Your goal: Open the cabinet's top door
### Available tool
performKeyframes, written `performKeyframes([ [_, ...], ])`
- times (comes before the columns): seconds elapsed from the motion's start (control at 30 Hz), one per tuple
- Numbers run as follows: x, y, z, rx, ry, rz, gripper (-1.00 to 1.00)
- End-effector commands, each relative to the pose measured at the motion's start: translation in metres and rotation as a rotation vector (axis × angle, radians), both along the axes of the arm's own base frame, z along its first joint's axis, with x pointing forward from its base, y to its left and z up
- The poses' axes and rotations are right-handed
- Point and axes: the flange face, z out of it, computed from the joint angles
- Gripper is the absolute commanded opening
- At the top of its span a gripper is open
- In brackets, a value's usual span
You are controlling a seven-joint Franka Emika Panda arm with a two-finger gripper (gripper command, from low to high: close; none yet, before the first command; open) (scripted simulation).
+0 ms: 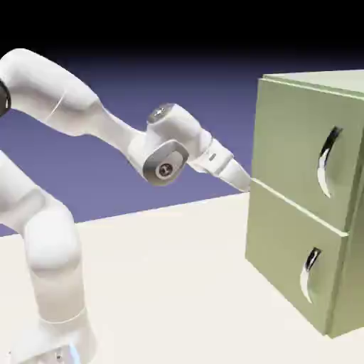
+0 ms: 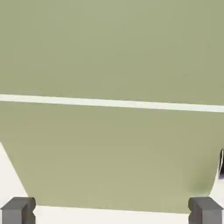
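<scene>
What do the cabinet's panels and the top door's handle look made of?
Cabinet: flat, matte pale olive, like painted board or metal; no grain or gloss, so it's uncertain which. Top door handle: curved, silver with dark edge and bright highlights, likely polished metal.

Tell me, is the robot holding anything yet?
Nothing. The gripper is open, with only the cabinet showing ahead between its fingertips; the top door's handle is untouched.

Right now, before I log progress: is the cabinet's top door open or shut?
Shut. The top door lies flush with the cabinet front, only a thin seam above the lower door. The gripper isn't on its handle.
</scene>
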Motion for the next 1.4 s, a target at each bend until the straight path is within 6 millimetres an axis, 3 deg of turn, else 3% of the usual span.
performKeyframes([
  [0.0, 0.000, 0.002, 0.008, -0.004, -0.016, 0.008, 0.00],
  [0.37, -0.011, 0.009, 0.081, -0.035, -0.196, 0.071, 0.00],
  [0.73, -0.027, -0.008, 0.129, -0.045, -0.370, 0.092, 0.00],
  [1.07, -0.033, -0.044, 0.146, -0.033, -0.511, 0.081, 0.00],
  [1.37, -0.025, -0.085, 0.136, -0.008, -0.616, 0.057, 0.00],
])
